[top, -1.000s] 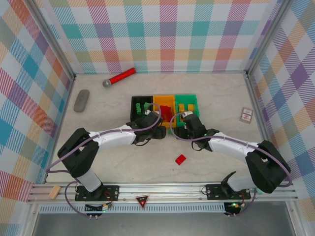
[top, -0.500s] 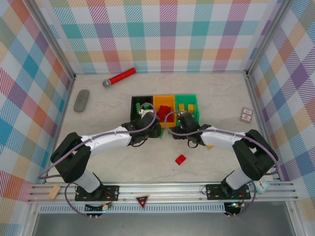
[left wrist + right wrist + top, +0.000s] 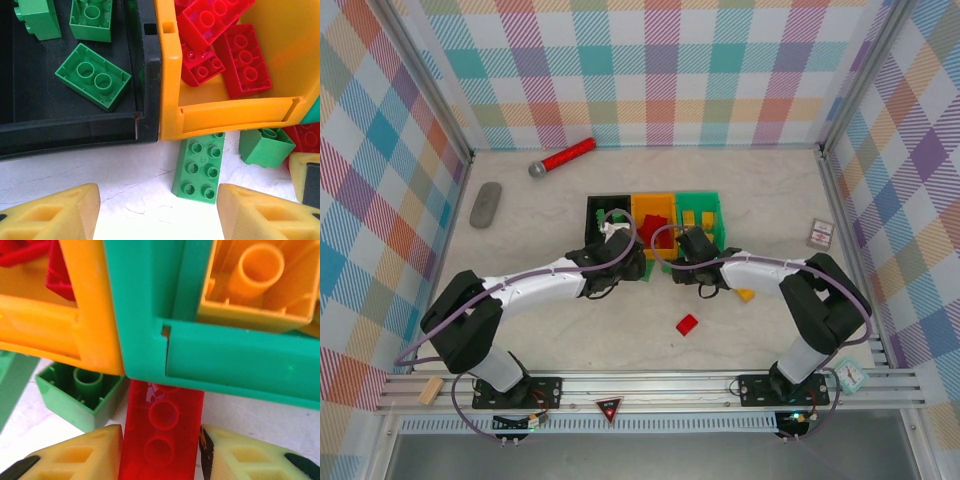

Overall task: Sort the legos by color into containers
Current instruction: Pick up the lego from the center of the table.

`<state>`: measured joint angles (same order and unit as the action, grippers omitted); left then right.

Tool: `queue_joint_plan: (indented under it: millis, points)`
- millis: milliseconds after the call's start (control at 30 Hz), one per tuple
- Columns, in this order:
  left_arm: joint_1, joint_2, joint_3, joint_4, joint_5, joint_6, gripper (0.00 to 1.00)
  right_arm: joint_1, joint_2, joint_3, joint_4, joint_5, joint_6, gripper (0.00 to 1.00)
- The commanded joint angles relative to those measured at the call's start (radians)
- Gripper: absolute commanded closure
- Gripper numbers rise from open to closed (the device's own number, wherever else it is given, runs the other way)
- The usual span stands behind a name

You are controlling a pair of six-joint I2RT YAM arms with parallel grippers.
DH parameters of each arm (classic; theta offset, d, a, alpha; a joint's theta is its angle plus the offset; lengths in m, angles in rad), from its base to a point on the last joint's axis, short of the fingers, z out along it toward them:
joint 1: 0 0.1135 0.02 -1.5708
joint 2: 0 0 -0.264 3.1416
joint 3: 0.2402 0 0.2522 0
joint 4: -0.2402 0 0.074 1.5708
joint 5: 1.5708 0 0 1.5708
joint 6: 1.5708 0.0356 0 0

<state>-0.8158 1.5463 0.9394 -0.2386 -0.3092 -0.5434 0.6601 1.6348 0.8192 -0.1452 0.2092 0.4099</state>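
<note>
The whole cell was boxed in by plaid walls [image 3: 660, 70] in pastel checks on three sides, with metal posts in the corners and a rail [image 3: 650, 385] along the bottom of the overhead frame. The table [image 3: 550, 330] was a pale, marble-looking sheet with faint veins, mostly bare in its lower half. The left arm [image 3: 535, 285] and right arm [image 3: 770, 272] ran up from the bottom edge and met at centre frame, at the near side of a row of three touching bins: black bin [image 3: 591, 212] on the left, then orange bin [image 3: 653, 198], then green bin [image 3: 700, 195]. Green legos [image 3: 93, 76] lay in the black one, red legos [image 3: 245, 65] in the orange, and a yellow brick [image 3: 255, 285] sat upside down in the green.

The left gripper [image 3: 159, 212] had its claw spread wide with nothing gripped. A flat green plate [image 3: 199, 170] lay on the table ahead of its fingers, butted against the orange bin's front wall, with a small green brick [image 3: 265, 146] just right of it. The right gripper [image 3: 161, 442] was closing around a red brick [image 3: 162, 415], a pad on either side and its far end against the green bin's front wall.

Smaller stuff: a red-handled microphone [image 3: 562, 157] and grey remote [image 3: 486, 204] at upper left, a little card [image 3: 821, 233] at the right edge, a loose red lego [image 3: 687, 324] below centre, and a yellow lego [image 3: 745, 294] by the right arm.
</note>
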Motion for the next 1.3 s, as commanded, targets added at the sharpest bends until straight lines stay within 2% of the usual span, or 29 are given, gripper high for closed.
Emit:
queue_joint_plan:
  millis: [0,100,267,567,900,1267]
  points:
    - [-0.007,-0.046,-0.016,-0.047,-0.032,-0.016,0.37,-0.005,-0.011,0.0,-0.023,-0.023,0.025,0.56]
    - [-0.007,-0.067,-0.024,-0.082,-0.056,-0.014,0.37,-0.004,-0.037,-0.033,-0.012,-0.033,0.041,0.56]
    - [-0.007,-0.087,-0.037,-0.094,-0.092,-0.005,0.37,-0.005,-0.04,-0.031,-0.005,-0.035,0.032,0.63]
    - [-0.006,-0.111,-0.079,-0.1,-0.132,0.002,0.38,0.01,-0.078,-0.076,0.015,-0.093,0.068,0.66]
    - [0.001,-0.08,-0.091,-0.068,-0.134,0.016,0.39,0.086,-0.216,-0.136,-0.069,-0.031,0.14,0.68]
    - [0.006,-0.085,-0.099,-0.054,-0.122,0.014,0.39,0.151,-0.36,-0.083,-0.153,0.033,0.154,0.67]
